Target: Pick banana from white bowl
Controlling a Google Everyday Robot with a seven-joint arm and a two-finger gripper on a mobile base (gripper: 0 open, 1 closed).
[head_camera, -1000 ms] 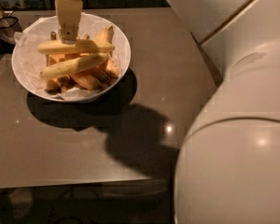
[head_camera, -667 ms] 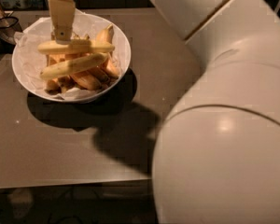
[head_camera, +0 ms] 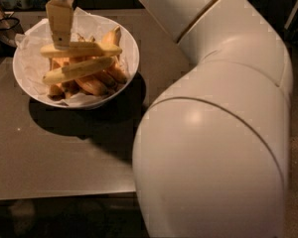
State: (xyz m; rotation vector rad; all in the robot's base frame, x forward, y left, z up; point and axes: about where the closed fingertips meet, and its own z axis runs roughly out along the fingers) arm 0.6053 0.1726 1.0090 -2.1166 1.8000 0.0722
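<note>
The white bowl (head_camera: 131,58), lined with crumpled white paper, stands at the back left of the brown table (head_camera: 64,152). The banana (head_camera: 84,50), long, straight and pale yellow, lies level across the top of the pile. My gripper (head_camera: 60,43) comes straight down from above the bowl's left half, and its fingers are part open at the banana's left part. A slightly curved pale banana (head_camera: 79,69) lies just below it. Shorter orange-toned bananas (head_camera: 97,83) fill the bottom of the bowl.
My own arm (head_camera: 218,133) fills the right half of the view and hides the table's right side. A dark object (head_camera: 2,26) sits at the far left behind the bowl. The table's front edge (head_camera: 59,196) runs along the bottom.
The arm's bulky segments have swung left and closer and now cover more of the table. The gripper has shifted slightly left over the bowl. The banana stays at its tips.
</note>
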